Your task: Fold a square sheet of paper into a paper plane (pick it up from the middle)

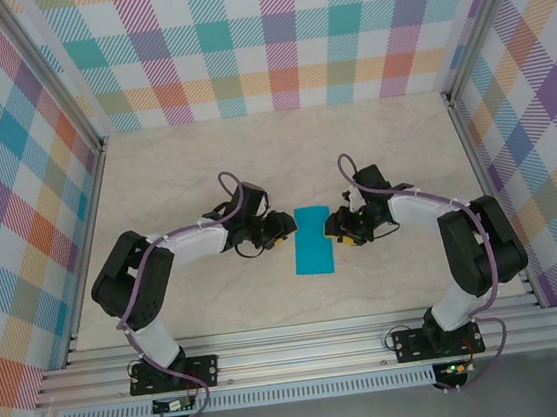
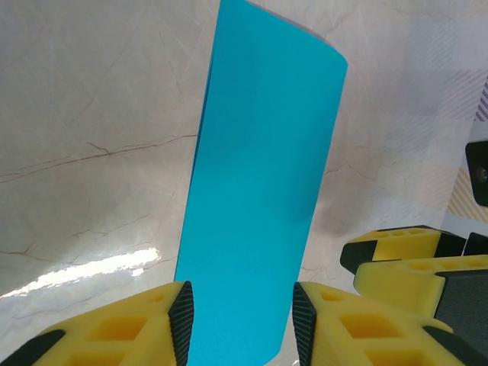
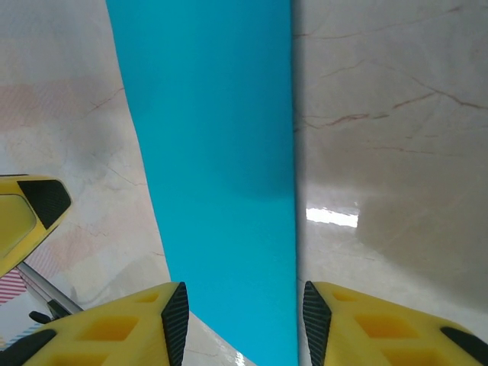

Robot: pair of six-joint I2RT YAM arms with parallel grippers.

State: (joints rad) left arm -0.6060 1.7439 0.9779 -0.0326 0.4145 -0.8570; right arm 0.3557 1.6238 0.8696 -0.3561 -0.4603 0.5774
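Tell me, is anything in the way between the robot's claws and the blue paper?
No, nothing visible is. The blue paper lies on the table right between the left gripper and the right gripper. Each wrist view shows it running straight into the gap between the open fingers.

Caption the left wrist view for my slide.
Open left hand poised over the folded teal paper on the pale marble-look table.
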